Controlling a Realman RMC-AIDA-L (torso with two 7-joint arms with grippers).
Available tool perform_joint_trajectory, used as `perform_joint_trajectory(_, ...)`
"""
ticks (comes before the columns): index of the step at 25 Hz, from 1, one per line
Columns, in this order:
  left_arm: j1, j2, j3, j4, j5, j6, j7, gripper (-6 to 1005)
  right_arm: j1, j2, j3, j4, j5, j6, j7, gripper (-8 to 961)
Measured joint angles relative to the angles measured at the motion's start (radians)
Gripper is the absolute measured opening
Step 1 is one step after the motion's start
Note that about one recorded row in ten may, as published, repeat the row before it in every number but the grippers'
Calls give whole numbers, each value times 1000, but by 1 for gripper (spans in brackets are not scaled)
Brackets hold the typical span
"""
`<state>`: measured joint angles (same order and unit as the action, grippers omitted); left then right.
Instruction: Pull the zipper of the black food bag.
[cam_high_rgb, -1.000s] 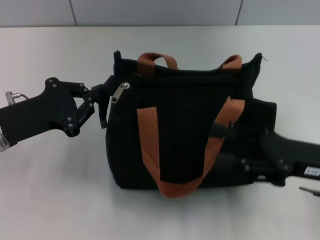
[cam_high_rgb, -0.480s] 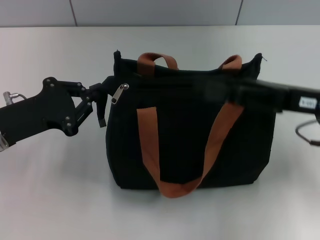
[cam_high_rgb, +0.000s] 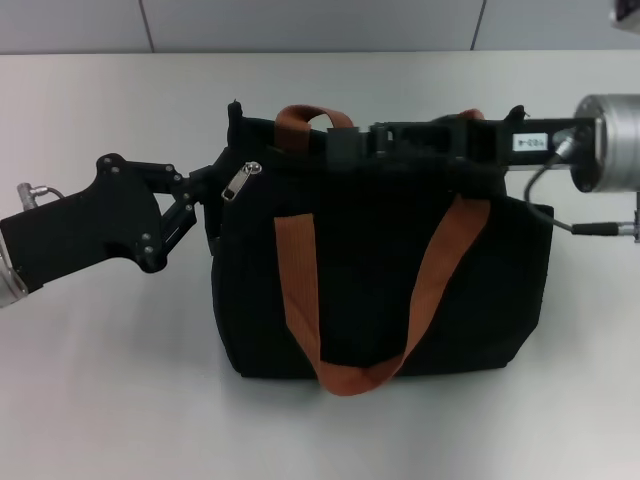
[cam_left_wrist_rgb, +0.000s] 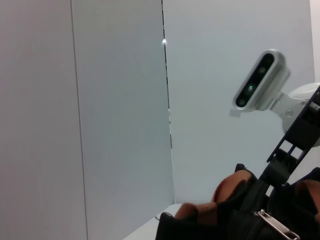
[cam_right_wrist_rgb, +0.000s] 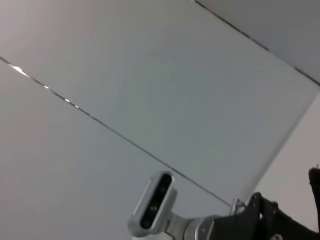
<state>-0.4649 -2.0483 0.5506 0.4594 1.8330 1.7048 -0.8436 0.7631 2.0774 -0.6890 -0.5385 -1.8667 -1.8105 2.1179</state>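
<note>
You have the black food bag standing upright in the middle of the pale surface, its near orange-brown strap hanging in a loop down the front face and the far strap arching over the top edge. The zipper sits at the bag's upper corner on your robot's left side, its silver tab hanging slantwise against the black fabric. Your left pincer is at that same corner, pressed against the bag's side just beside the tab; its dark fingers merge with the fabric, so you cannot tell whether they are spread or closed, or whether they touch the tab. Your right pincer reaches in from the other side along the bag's top edge, lying across the far strap (black on black again, so its opening cannot be told either). From the left wrist view you see the tab close up, with the right arm's wrist camera above it against the grey wall panels.
</note>
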Motion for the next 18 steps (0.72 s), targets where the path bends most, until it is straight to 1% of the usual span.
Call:
perform_joint_trajectory(6, -2, -7, 0, 8, -8, 18, 0, 19, 42, 0, -71, -31, 0, 32, 118, 816)
perform_joint_trajectory(10, 0, -7, 0, 8, -10, 23, 0, 19, 55, 0, -86, -36, 0, 43, 148, 816)
perform_joint_trajectory(18, 3, -9, 0, 8, -11, 34, 0, 19, 80, 0, -148, -51, 0, 86, 208, 816)
